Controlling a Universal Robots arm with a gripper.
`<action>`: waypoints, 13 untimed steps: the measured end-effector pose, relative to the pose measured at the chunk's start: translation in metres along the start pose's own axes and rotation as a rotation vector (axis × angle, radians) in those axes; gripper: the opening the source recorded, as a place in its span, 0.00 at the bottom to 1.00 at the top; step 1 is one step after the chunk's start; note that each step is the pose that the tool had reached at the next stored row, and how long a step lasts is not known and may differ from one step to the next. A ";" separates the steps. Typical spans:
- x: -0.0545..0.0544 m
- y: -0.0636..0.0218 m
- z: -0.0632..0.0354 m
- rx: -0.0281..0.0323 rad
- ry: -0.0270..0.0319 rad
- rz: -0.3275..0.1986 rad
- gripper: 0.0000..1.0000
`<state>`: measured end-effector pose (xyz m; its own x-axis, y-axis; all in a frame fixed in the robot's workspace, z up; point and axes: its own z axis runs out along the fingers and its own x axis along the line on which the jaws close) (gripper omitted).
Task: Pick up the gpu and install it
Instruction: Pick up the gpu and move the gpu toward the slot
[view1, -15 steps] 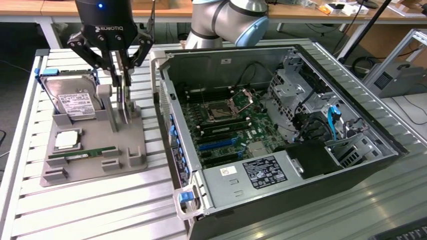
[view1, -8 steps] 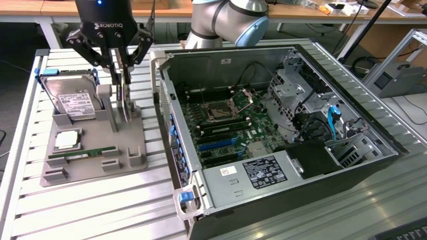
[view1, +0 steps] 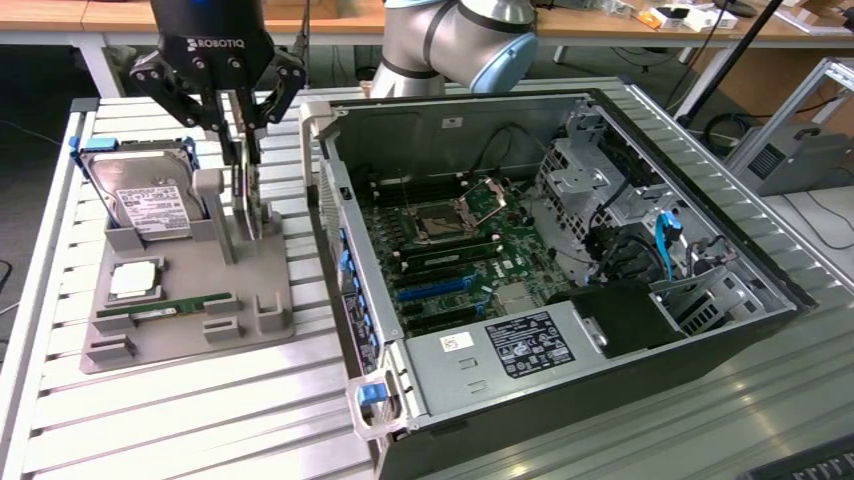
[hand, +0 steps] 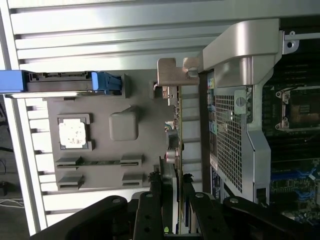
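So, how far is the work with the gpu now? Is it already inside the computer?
Done: the computer case lies open, with its board exposed. In hand: the hand holds the gpu up in the air above the grey holder tray beside the case. Left: the gpu is not yet installed in the case.

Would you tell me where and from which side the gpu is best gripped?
Probably its top edge, from straight above, pinching the two flat faces: the gpu hangs from the gripper above the grey holder, and the computer case sits close beside it.
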<state>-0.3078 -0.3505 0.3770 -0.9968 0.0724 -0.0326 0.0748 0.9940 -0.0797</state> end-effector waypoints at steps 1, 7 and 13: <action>0.000 -0.0001 -0.0008 0.0000 0.0000 0.000 0.27; 0.000 -0.0005 -0.0063 -0.0001 0.0000 0.000 0.27; 0.000 -0.0010 -0.0123 -0.0001 0.0001 0.000 0.27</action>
<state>-0.3078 -0.3505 0.3893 -0.9968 0.0725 -0.0325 0.0749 0.9940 -0.0796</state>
